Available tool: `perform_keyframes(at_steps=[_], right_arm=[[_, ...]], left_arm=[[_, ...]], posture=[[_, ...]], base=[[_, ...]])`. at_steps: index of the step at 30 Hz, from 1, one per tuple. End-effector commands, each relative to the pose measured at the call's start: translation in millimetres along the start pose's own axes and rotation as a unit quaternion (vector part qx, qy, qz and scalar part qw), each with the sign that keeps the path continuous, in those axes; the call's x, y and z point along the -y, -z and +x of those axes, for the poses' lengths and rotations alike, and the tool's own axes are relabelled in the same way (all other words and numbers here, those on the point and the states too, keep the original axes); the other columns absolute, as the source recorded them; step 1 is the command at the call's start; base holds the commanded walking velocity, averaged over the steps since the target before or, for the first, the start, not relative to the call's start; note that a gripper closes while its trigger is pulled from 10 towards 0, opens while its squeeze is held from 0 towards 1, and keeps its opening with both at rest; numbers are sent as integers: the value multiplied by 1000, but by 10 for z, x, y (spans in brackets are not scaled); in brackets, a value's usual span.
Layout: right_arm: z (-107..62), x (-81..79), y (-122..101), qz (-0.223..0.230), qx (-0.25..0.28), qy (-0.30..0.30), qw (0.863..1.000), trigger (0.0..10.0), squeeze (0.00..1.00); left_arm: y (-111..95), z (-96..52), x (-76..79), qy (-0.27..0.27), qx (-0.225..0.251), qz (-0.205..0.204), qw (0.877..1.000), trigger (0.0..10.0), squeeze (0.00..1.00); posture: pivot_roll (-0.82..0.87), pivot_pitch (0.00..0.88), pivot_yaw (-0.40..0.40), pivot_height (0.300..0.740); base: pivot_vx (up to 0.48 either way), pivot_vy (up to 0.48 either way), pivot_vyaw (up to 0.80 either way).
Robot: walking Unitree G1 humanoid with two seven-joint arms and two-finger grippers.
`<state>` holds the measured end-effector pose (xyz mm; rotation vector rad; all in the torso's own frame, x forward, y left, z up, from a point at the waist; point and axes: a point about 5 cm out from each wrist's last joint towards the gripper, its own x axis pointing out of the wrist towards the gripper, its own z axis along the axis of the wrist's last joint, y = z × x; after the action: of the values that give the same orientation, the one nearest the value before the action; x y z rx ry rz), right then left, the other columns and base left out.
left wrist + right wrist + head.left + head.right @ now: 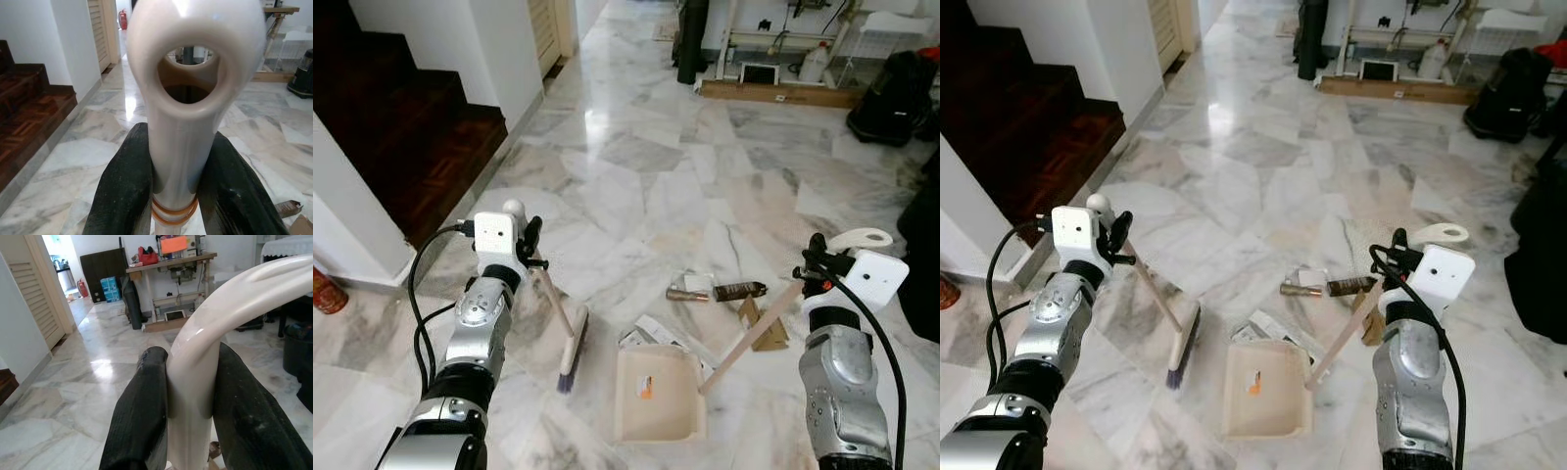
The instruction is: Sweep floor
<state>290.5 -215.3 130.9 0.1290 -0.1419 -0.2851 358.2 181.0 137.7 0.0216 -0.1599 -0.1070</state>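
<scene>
Marble floor (646, 166) spread before the robot, pale with grey veins, and a dark wooden staircase (411, 137) rose on the left behind a white wall.

The left gripper (176, 196) was clenched on the broom (570, 351): both black fingers (124, 191) pressed the cream handle just below its looped end. From there the handle slanted down and forward to the brush head, whose bristles rested on the floor just left of the dustpan (656, 394).

The right gripper (188, 411) was closed around the dustpan handle (754, 338), its fingers (142, 411) on either side of the cream stem under the curved grip. That long handle ran down and left to the middle of the pan's right side. The pan sat flat on the floor between the two arms, with an orange mark on its inner face.

Litter lay just beyond the pan: crumpled paper (646, 336) touching its far edge, a brown wrapper (740, 290) and a small tube (688, 294) a little further off, and a bit of cardboard (766, 328) beside the dustpan handle.

Well apart, at the far wall, stood a wooden plank (778, 93), a white jug (815, 64) and a black bag (893, 98). A red canister (325, 292) stood at the left edge.
</scene>
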Motion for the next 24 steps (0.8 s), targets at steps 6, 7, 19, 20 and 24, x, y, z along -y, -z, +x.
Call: perform_keyframes(at_steps=[6,7,19,20,24], right_arm=[[9,-67,-91,4,20,-10,1000,10000,0],[10,-67,-98,4,21,-11,1000,10000,0],[3,-25,-84,-1,17,-5,1000,10000,0],[2,-26,-84,-2,17,-5,1000,10000,0],[-1,-30,-77,-2,15,-5,1000,10000,0]], left_arm=[[-93,14,-15,-1,21,6,1000,10000,0],[-91,11,-12,-1,21,6,1000,10000,0],[-81,8,-8,-3,20,6,1000,10000,0],[-82,8,-8,-2,20,6,1000,10000,0],[-84,13,0,-1,20,5,1000,10000,0]], posture=[[39,98,20,740],[38,98,19,740],[35,103,17,740],[35,103,17,740],[35,109,18,740]], base=[[296,0,0],[296,0,0],[296,0,0],[296,0,0],[291,0,0]])
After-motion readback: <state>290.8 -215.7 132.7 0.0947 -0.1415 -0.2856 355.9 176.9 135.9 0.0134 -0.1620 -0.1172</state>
